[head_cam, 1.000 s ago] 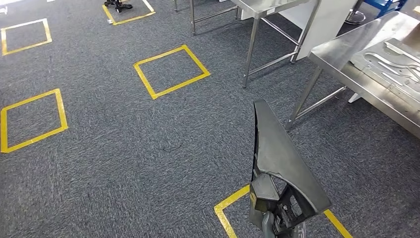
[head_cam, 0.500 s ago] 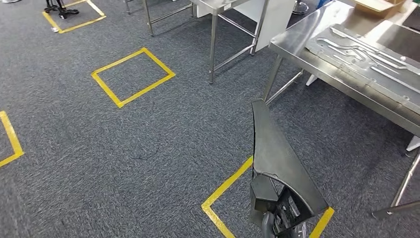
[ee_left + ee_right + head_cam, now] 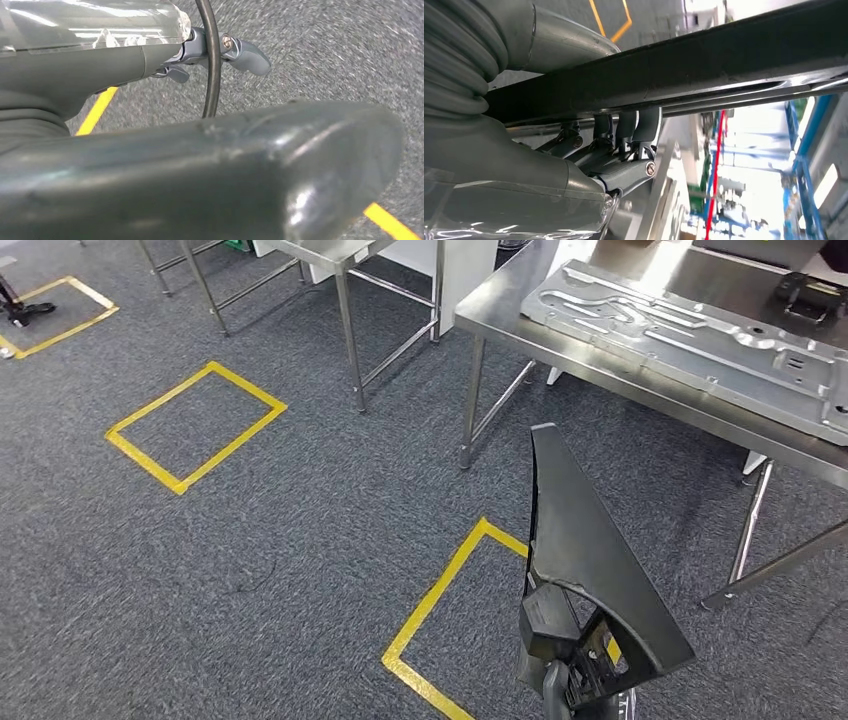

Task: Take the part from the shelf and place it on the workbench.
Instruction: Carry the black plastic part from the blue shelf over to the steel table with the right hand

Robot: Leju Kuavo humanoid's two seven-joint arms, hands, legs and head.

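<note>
- Head view: dark part (image 3: 580, 550) held upright over grey carpet (image 3: 250, 540), near steel table (image 3: 640, 380).
- Right hand (image 3: 614, 150) fingers (image 3: 621, 127) clamped on part.
- Left hand (image 3: 215, 55) fingers: open.

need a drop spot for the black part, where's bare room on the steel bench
The workbench is mostly covered by a stamped metal panel. Bare steel borders it along the near edge and at the left corner. The far right is crowded by a small dark object.
</note>
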